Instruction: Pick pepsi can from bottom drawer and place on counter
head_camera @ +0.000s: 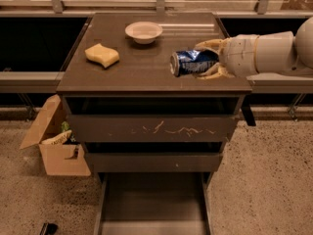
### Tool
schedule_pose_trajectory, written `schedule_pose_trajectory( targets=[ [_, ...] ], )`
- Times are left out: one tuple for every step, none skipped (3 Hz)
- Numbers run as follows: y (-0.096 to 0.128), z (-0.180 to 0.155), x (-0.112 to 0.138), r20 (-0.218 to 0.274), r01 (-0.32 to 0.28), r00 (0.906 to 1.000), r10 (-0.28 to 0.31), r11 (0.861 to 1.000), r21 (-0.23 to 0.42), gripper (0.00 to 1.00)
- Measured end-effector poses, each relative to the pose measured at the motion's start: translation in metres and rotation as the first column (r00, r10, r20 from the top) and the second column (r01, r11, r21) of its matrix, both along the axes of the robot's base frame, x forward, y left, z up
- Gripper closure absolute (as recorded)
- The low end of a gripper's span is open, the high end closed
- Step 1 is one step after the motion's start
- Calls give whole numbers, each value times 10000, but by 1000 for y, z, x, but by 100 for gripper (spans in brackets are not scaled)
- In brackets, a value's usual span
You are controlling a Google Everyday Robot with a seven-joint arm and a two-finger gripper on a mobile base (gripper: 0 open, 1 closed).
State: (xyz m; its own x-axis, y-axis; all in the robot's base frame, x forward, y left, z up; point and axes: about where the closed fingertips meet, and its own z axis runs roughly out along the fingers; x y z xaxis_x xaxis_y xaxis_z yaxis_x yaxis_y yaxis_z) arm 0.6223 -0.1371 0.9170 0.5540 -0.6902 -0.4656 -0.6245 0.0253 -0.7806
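Note:
The pepsi can [191, 63] lies on its side, silver end facing left, over the right part of the dark-brown counter [142, 58]. My gripper [208, 60] reaches in from the right, its pale fingers [209, 45] closed above and below the can. The can is at or just above the counter surface; I cannot tell whether it touches. The bottom drawer [154, 204] is pulled out at the foot of the cabinet and shows nothing inside.
A yellow sponge [102, 55] lies at the counter's left. A white bowl [144, 32] stands at the back centre. An open cardboard box [56, 143] sits on the floor left of the cabinet. The scratched top drawer front [151, 128] is closed.

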Motion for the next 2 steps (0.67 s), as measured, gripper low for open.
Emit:
schedule_pose_trajectory(
  targets=[
    [-1, -2, 33, -657, 796, 9949, -759, 9953, 558, 100],
    [-1, -7, 59, -1459, 1386, 9815, -1239, 9857, 960, 87]
  ],
)
